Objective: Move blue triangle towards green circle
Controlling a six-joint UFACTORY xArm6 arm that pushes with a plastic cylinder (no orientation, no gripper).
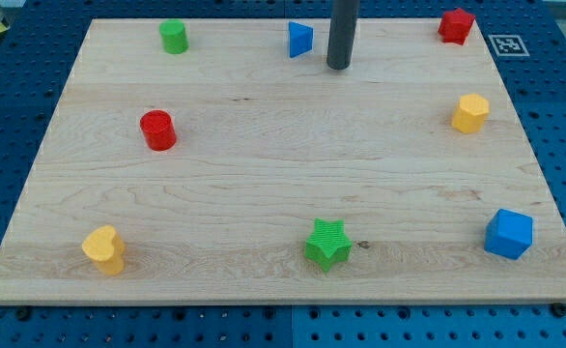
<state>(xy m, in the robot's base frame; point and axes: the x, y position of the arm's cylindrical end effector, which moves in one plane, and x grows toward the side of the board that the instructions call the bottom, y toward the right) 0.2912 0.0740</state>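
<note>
The blue triangle point(300, 39) sits near the board's top edge, a little right of centre. The green circle point(174, 36) stands further to the view's left along the same top edge, well apart from the triangle. My tip point(338, 67) is the lower end of the dark rod. It rests on the board just to the right of the blue triangle and slightly below it, with a small gap between them.
A red circle point(157, 130) is at the left middle. A yellow heart point(104, 249) is at bottom left, a green star point(327, 244) at bottom centre, a blue cube point(508, 234) at bottom right. A yellow hexagon point(470, 113) and a red block point(456, 24) stand at the right.
</note>
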